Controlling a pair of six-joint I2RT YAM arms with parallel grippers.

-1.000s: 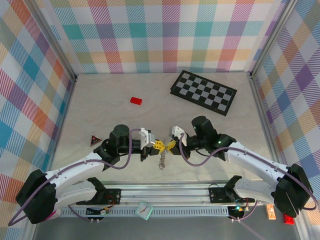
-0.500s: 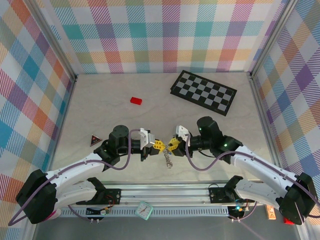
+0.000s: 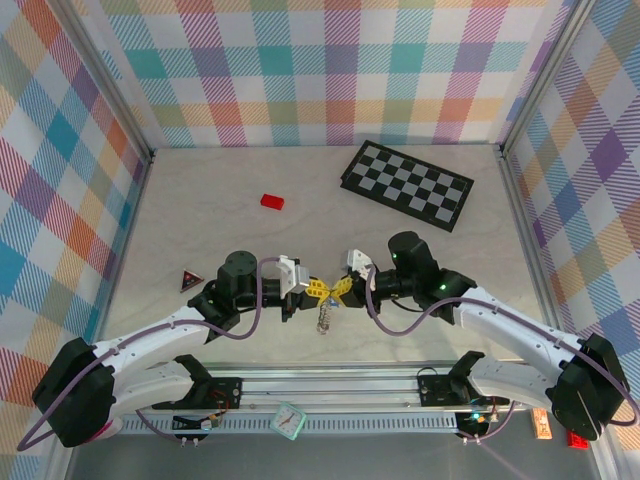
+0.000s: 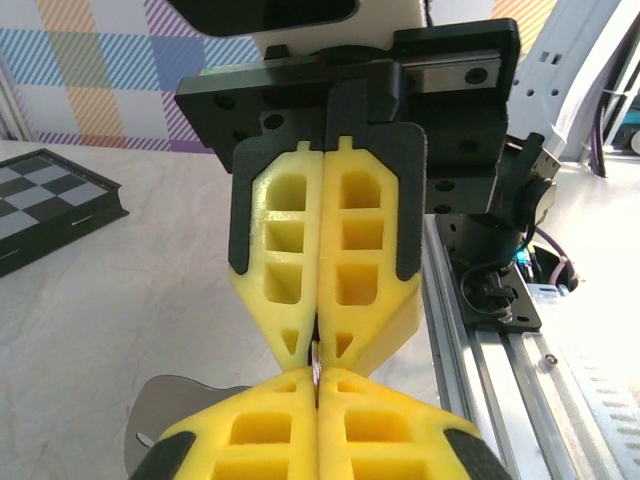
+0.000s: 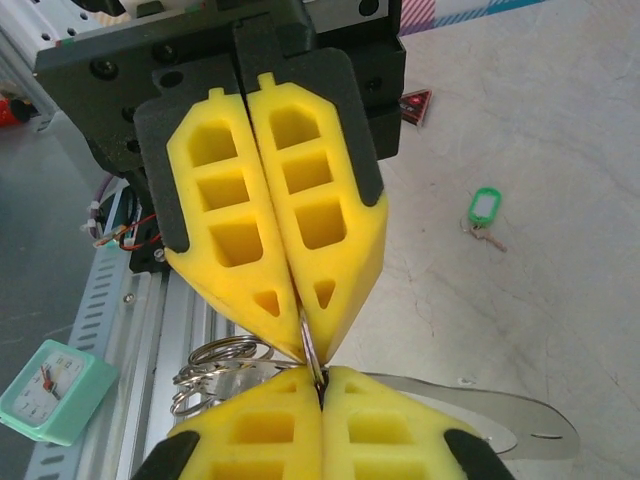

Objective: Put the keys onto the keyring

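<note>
Where yellow hollow-celled fingers [image 5: 350, 250] meet, coiled silvery keyring [image 5: 215, 368] hangs.

The left gripper [image 3: 319, 292] and right gripper [image 3: 342, 288] meet fingertip to fingertip, both pinched closed; the keyring [image 3: 324, 318] dangles just below the tips, seemingly gripped by both.

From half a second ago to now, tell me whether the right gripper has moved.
Yes. The right gripper has shifted slightly left in the top view, measured against the checkerboard, back up against the left gripper.
</note>
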